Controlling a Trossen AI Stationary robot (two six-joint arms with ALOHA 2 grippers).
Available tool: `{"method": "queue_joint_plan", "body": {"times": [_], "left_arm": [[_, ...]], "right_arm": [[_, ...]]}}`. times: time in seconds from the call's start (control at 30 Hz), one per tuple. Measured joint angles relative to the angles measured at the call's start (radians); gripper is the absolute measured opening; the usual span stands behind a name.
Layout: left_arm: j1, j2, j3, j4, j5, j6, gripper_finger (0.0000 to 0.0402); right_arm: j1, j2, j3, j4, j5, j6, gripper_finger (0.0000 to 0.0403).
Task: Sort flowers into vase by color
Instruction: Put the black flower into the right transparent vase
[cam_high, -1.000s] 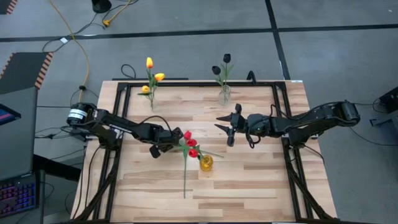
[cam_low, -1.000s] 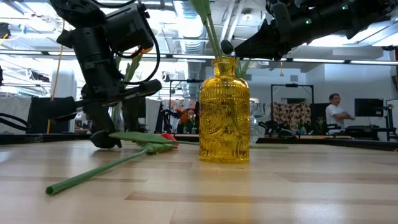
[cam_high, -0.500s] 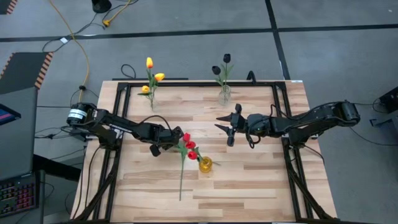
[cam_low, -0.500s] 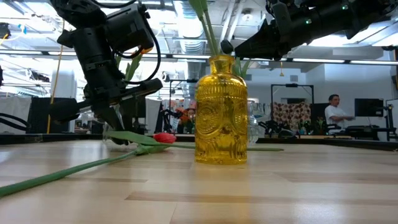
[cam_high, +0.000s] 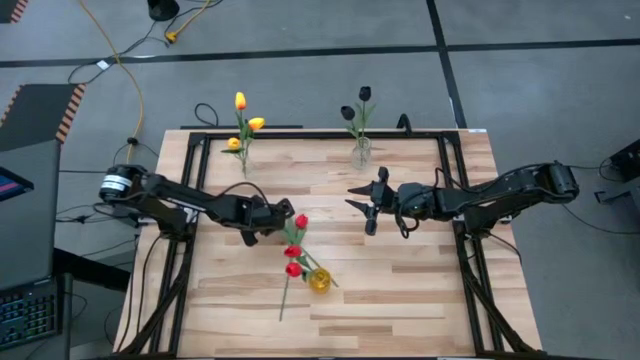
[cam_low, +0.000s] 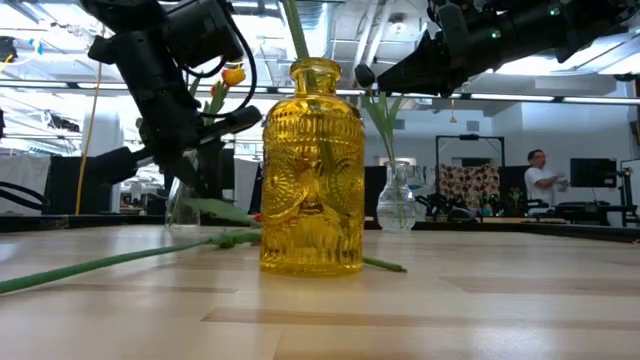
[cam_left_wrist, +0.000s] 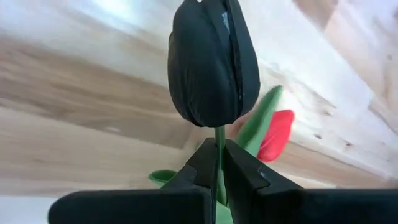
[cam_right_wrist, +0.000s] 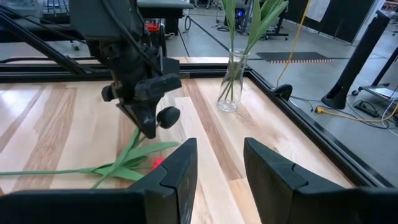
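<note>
1. At mid-bench, left side: the left pincer (cam_high: 283, 212) was clamped together on the thin green stem of a black-headed artificial tulip (cam_left_wrist: 214, 62), just below the head. The rest of the stem trailed along the pale wooden bench (cam_high: 420, 290) towards its near edge.
2. Beside that stem: an embossed yellow glass vase (cam_high: 319, 281) stood upright with red artificial tulips (cam_high: 294, 251) in it. A loose red tulip (cam_left_wrist: 277, 134) lay just beyond the clamped stem.
3. Over the middle of the bench: the right pincer (cam_high: 362, 207) hung with its fingers apart, holding nothing.
4. At the far edge: a clear glass vase of black tulips (cam_high: 361, 152), probably the held flower's destination, stood well apart from it.
5. Hazard, judged: the trailing stem lay close against the yellow glass vase. Lifting or swinging it sideways could drag the vase further or tip it, spilling the sorted red tulips.
6. Hazard, judged: the grip sat right under the head, so the long free stem could swing and be hard to steer into a narrow neck. It might also snag the loose red tulip's leaves.
7. Change from a second before: the left pincer, then part open, had closed. The yellow glass vase had shifted towards the near edge and slightly left, and the stem's tip with it. The right pincer had not moved.
</note>
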Motion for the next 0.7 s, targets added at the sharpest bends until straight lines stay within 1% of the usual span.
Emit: {"method": "queue_joint_plan", "body": {"times": [0.17,0.3,0.47,0.7], "left_arm": [[0.014,-0.017,0.0,0.004,-0.055,0.011,0.0005],[0.034,-0.018,0.0,0.034,-0.067,0.029,0.0005],[0.061,-0.018,0.0,0.157,-0.087,0.079,0.0005],[0.108,-0.018,0.0,0.302,-0.136,0.218,0.0005]], "right_arm": [[0.0,0.0,0.0,0.002,0.0,0.0,0.0157],[0.0,0.0,0.0,0.002,0.0,0.0,0.0157],[0.0,0.0,0.0,0.002,0.0,0.0,0.0157],[0.0,0.0,0.0,0.002,0.0,0.0,0.0157]]}}
